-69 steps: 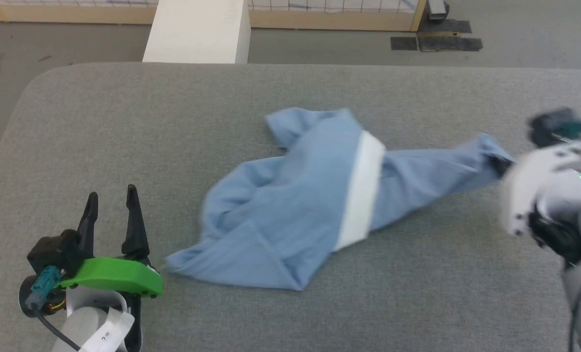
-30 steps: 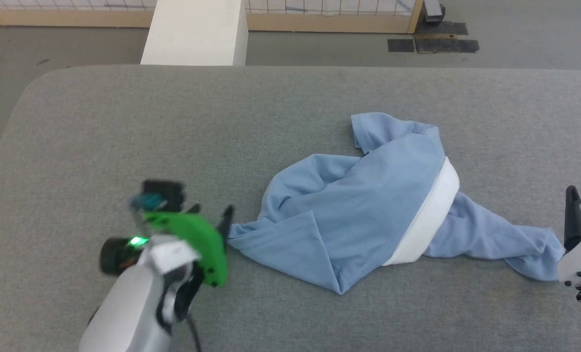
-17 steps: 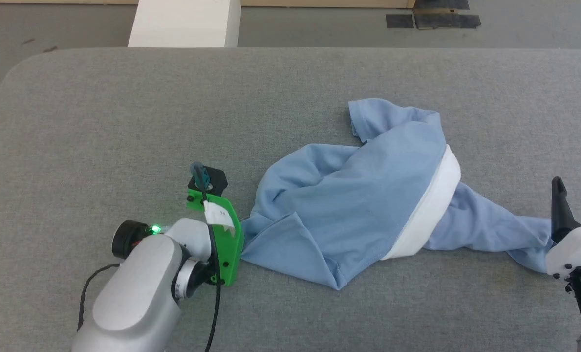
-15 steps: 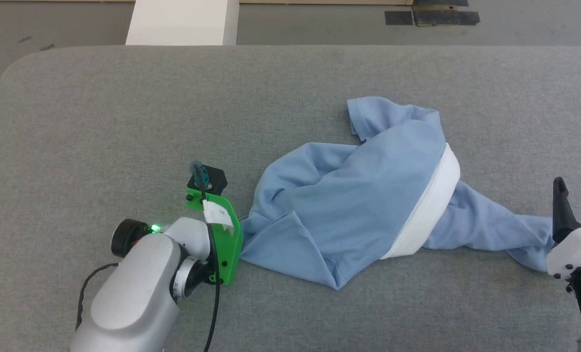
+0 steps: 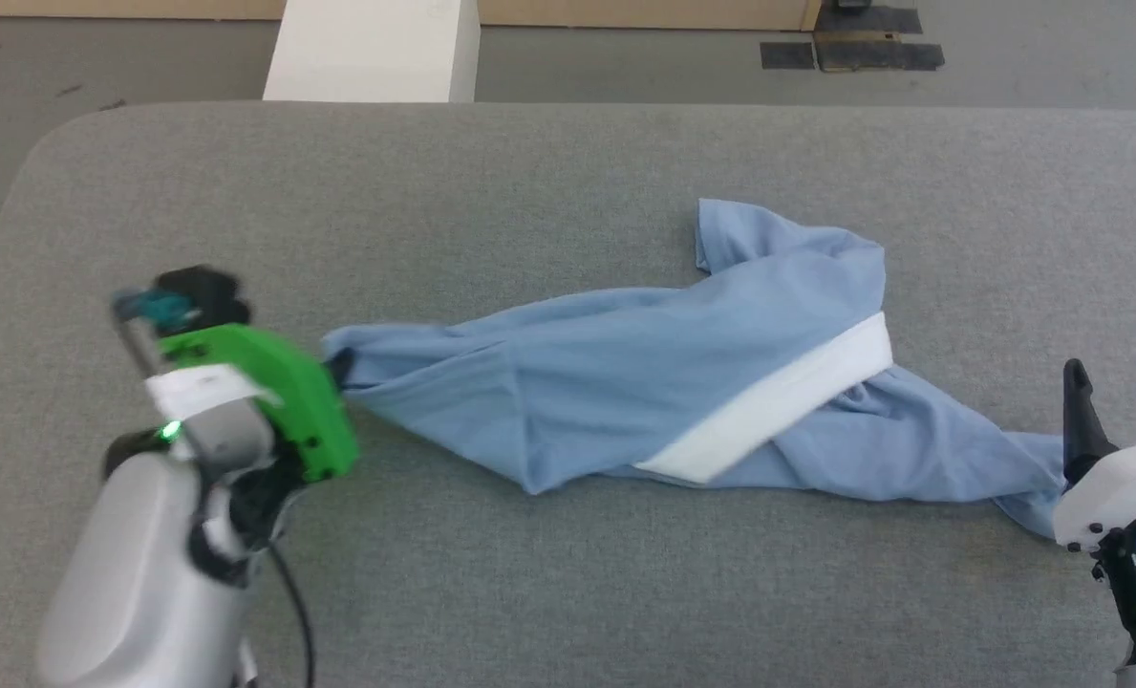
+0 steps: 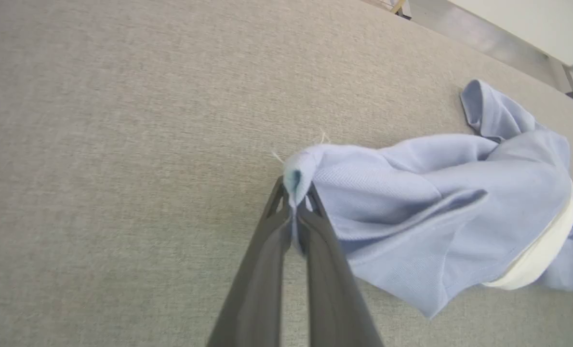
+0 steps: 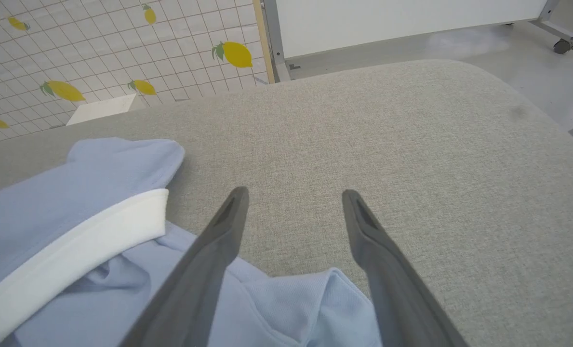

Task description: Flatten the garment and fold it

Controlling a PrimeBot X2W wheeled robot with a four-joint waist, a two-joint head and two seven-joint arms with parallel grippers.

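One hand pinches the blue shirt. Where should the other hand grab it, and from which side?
Likely the loose right-end corner of the garment, from the right. It lies beside the open right gripper, and the left gripper pinches the opposite tip, so pulling would spread it.

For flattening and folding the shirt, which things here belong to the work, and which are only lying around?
Belong to the job:
- blue shirt
- left gripper, shut on one end of it
- right gripper, open at its other end
- gray table under it

Only lying around:
- white block beyond the table
- dark mats on the floor
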